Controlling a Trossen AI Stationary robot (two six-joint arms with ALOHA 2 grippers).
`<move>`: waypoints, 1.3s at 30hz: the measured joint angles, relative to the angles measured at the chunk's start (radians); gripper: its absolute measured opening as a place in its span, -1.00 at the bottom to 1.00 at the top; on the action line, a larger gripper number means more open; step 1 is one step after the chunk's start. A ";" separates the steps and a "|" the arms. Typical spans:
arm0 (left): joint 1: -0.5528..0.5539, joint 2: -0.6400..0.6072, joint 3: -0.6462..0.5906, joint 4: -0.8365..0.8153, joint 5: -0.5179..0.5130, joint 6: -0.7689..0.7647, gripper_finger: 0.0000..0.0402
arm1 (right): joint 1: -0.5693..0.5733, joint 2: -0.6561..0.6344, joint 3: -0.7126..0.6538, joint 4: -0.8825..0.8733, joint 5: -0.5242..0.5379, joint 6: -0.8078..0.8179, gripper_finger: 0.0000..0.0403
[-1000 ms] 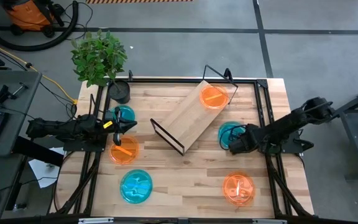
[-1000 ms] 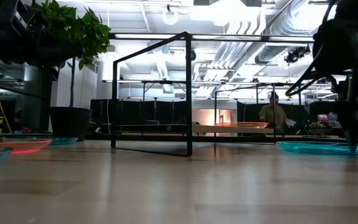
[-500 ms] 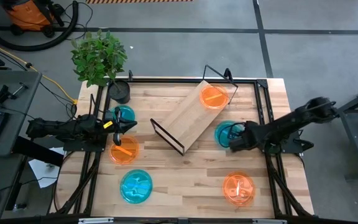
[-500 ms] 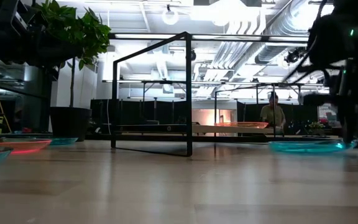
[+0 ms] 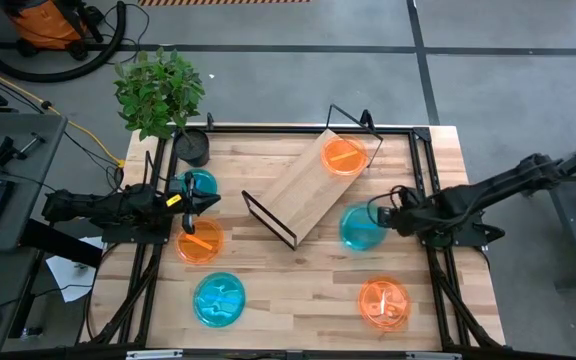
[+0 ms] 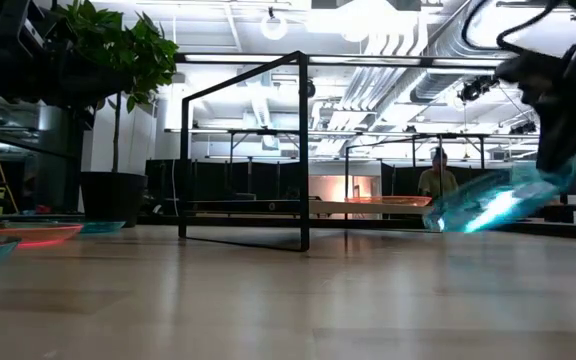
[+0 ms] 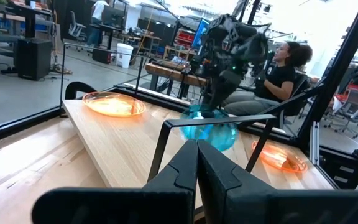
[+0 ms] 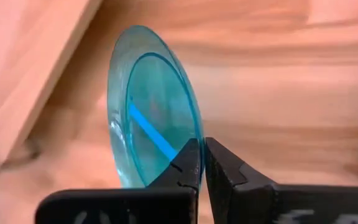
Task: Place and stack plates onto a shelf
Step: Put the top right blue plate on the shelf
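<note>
The shelf [image 5: 303, 190] is a light wooden board with black wire ends, lying slantwise at mid table. An orange plate [image 5: 345, 155] rests on its far end. My right gripper [image 5: 392, 216] is shut on a blue plate [image 5: 362, 228] just right of the shelf, tilted in the low view [image 6: 493, 206]. My left gripper [image 5: 208, 203] hovers shut at the table's left, holding nothing. Beside it on the table lie a blue plate [image 5: 200, 184] and an orange plate [image 5: 200, 243]. Another blue plate [image 5: 219, 298] and orange plate [image 5: 383, 302] lie near the front edge. My right gripper pinches the blue plate's rim [image 8: 194, 138] between its two fingers, on the side toward the table's right. The fingers come from the right, slanting down. The plate is tilted, held side up, its opposite edge [image 6: 436, 224] low near the tabletop; whether that edge touches the wood does not show.
A potted plant [image 5: 163, 95] stands at the table's far left corner. Black frame rails [image 5: 426, 180] run along the table's sides. A seated person [image 7: 284, 74] shows beyond the table in the left wrist view.
My right gripper has taken hold of the blue plate, which lay flat on the table, and has risen. The plate's right side has come up, so it now stands tilted, and it has shifted a little toward the near edge.
</note>
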 joint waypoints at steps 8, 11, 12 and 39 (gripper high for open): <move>0.000 0.000 0.000 0.007 0.000 0.000 -1.00 | -0.002 -0.100 0.000 0.318 -0.081 -0.277 -1.00; 0.000 0.000 0.000 0.007 0.000 0.000 -1.00 | -0.022 -0.073 0.002 0.447 0.004 -0.336 -1.00; 0.000 0.000 0.000 0.007 0.000 0.000 -1.00 | -0.035 -0.059 0.002 0.468 0.045 -0.338 -1.00; 0.000 0.000 0.000 0.031 -0.002 -0.001 -1.00 | -0.388 0.584 0.002 1.101 0.103 -0.331 -1.00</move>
